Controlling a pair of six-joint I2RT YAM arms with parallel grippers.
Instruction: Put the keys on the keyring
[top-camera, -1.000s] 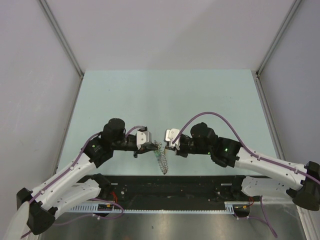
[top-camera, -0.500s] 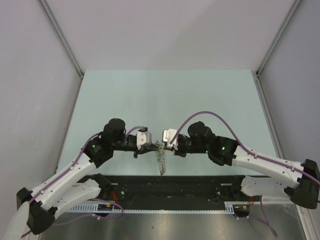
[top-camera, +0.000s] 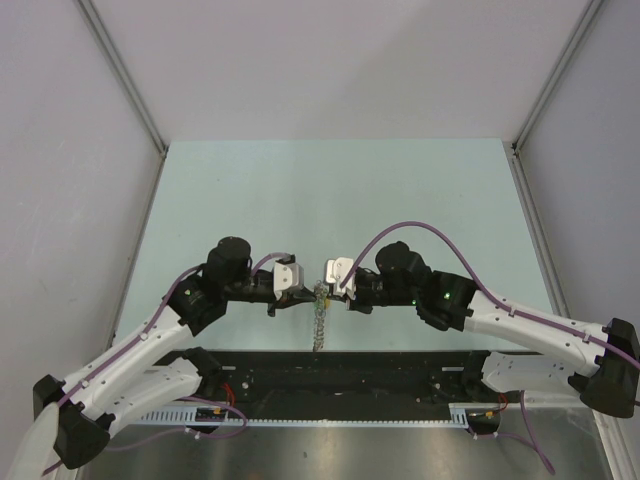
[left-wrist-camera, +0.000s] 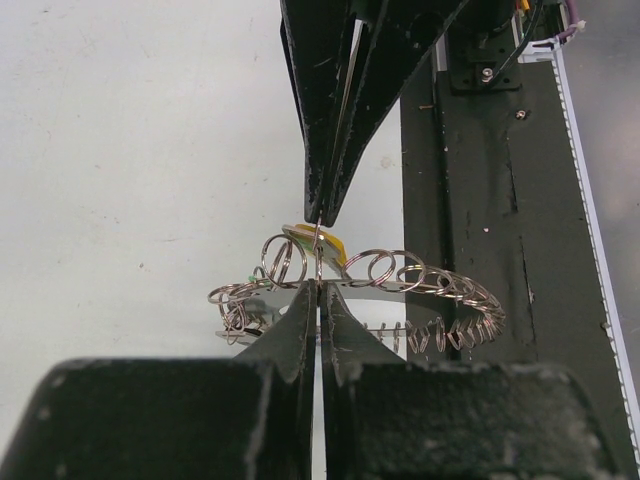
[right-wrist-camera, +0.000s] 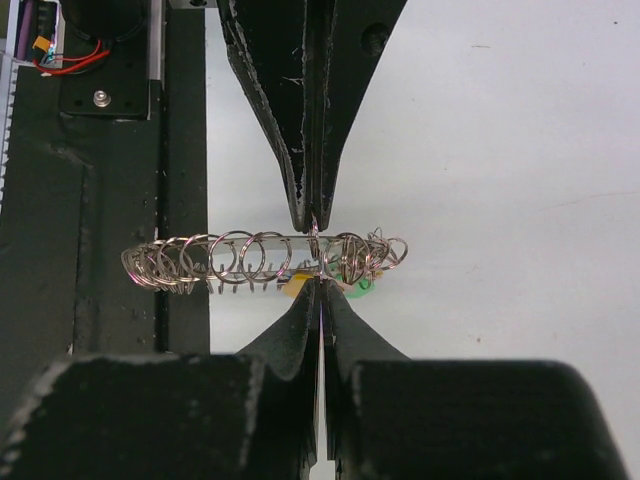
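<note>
As both reach inward tip to tip, left gripper (top-camera: 303, 296) and right gripper (top-camera: 337, 292) each pinched on keyring (top-camera: 319, 322), keys (left-wrist-camera: 332, 245) between tips.

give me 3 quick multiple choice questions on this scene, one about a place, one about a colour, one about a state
1. Where is the keyring?
A) between the two grippers' tips
B) far beyond both arms
C) on the left arm's base

2. The keys have plastic heads that are:
A) red and blue
B) green and yellow-orange
C) all white

3. The left gripper and right gripper are:
A) both wide open
B) only the left open
C) both shut

Answers:
1 A, the coil hangs where the tips meet.
2 B, both colours show under the loops.
3 C, each finger pair is pressed together.
</note>
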